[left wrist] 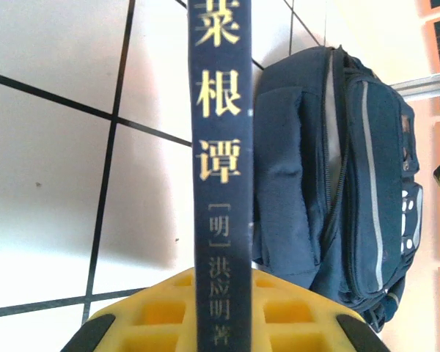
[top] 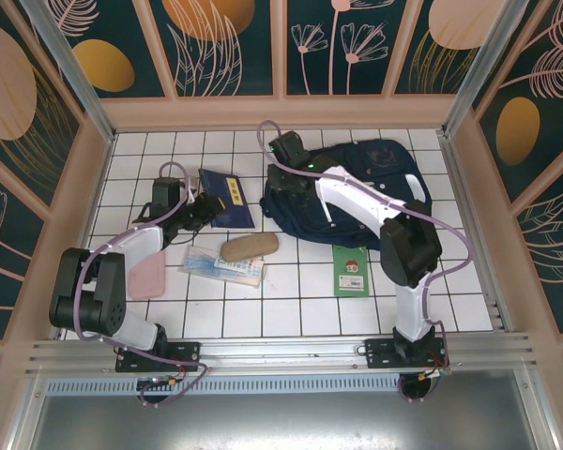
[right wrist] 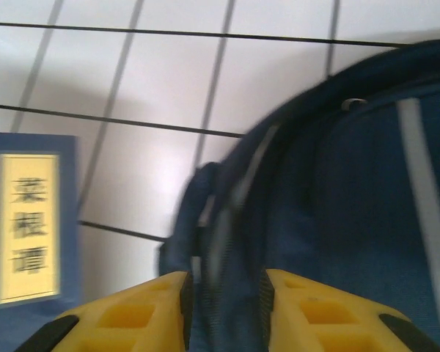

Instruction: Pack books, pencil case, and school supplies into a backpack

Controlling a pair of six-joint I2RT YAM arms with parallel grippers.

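My left gripper [top: 204,208] [left wrist: 220,312] is shut on the spine of a navy blue book [top: 227,197] [left wrist: 218,147] with a yellow label, holding it at its near-left edge just left of the backpack. The navy backpack [top: 361,183] [left wrist: 337,169] [right wrist: 352,220] lies at the back centre-right. My right gripper [top: 286,167] [right wrist: 226,312] sits at its left rim, open above the blue fabric, with nothing held between the pads. The same book [right wrist: 29,227] lies to the left in the right wrist view. A brown pencil case [top: 249,247] rests mid-table beside a clear packet [top: 223,266].
A green booklet [top: 352,272] lies on the tiles right of centre, near the right arm. A pink flat item [top: 148,276] lies by the left arm. Wooden walls [top: 94,187] enclose the white tiled table on three sides.
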